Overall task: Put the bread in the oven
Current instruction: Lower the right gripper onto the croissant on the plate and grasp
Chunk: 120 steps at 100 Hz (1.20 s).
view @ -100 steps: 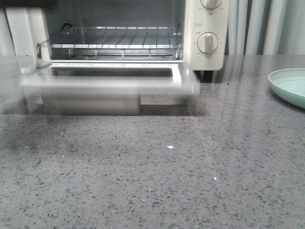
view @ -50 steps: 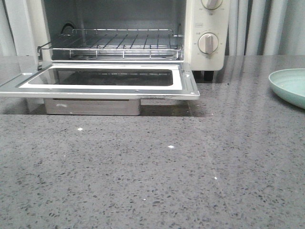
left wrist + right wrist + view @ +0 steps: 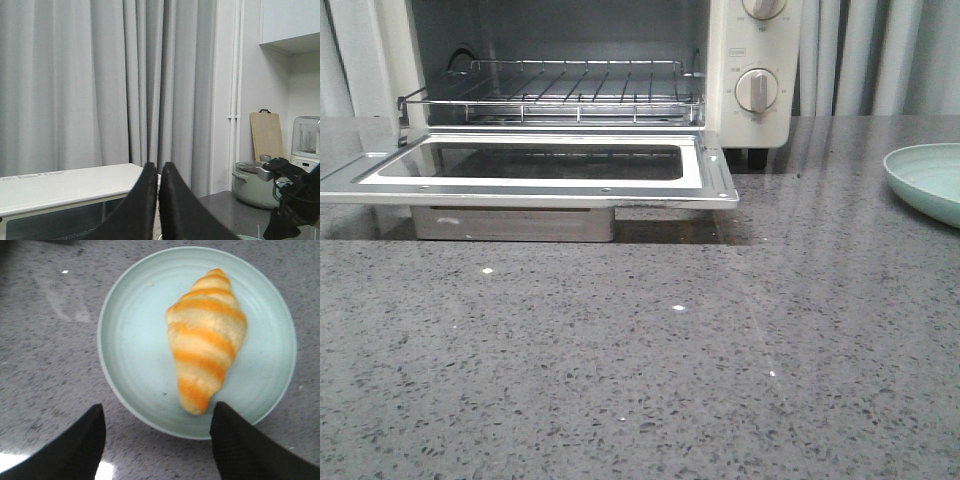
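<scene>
The cream-white oven [image 3: 752, 60] stands at the back of the grey counter with its glass door [image 3: 535, 165] dropped flat and its wire rack [image 3: 560, 95] bare. Its top shows in the left wrist view [image 3: 60, 187]. The bread [image 3: 206, 337], a striped golden croissant, lies on a pale green plate [image 3: 135, 340] in the right wrist view. My right gripper [image 3: 159, 412] hangs open above the plate's near rim, apart from the bread. My left gripper [image 3: 158, 170] is shut and empty, raised beside the oven. Neither gripper shows in the front view.
The plate's rim [image 3: 925, 180] shows at the right edge of the front view. A grey pot [image 3: 252, 182], a wooden board [image 3: 267, 135] and a white appliance [image 3: 305, 142] stand by the far wall. Curtains hang behind the oven.
The oven door was still swinging and blurred one second ago; it has since settled flat and open, and the rack has slid forward. Nothing differs over the last half second.
</scene>
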{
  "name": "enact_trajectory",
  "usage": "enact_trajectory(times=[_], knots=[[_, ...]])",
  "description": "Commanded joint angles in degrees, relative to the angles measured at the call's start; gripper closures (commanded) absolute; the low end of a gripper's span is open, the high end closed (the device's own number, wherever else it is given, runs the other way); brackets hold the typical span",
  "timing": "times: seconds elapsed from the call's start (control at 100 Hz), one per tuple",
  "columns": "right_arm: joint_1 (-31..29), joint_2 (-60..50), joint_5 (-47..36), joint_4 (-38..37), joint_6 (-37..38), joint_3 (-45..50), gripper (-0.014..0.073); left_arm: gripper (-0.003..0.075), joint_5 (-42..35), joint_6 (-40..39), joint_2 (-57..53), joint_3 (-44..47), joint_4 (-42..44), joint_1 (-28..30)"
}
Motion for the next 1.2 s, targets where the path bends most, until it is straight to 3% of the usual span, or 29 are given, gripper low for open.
enact_trajectory(times=[0.0,0.15,0.45,0.72,1.03,1.1,1.19], knots=[[-0.07,4.29,2.15,-3.00,-0.56,-6.54,0.0221,0.0742,-0.33,-0.71,0.64,-1.44,-1.58,0.09],[-2.82,11.61,5.42,-3.09,-0.56,-12.62,0.0232,0.0742,-0.10,-0.71,0.64,-1.44,-1.35,0.09],[-10.19,19.72,4.25,-1.40,-0.56,-13.79,0.0232,0.0742,0.04,-0.71,0.64,-1.44,-1.35,0.09],[-10.38,24.04,-1.70,-1.25,-0.56,-13.88,0.0232,0.0742,-0.07,-0.71,0.64,-1.44,-0.50,0.09],[-10.38,28.45,-2.94,-2.21,-0.56,-13.88,0.0236,0.0742,-0.07,-0.71,0.64,-1.44,-0.50,0.09],[-10.38,28.60,-3.15,-2.21,-0.56,-13.88,0.0274,0.0742,-0.07,-0.71,0.64,-1.44,-0.50,0.09],[-10.38,28.60,-3.15,-2.43,-0.56,-13.88,0.0410,0.0742,-0.43,-0.71,0.64,-1.44,-0.50,0.09]])
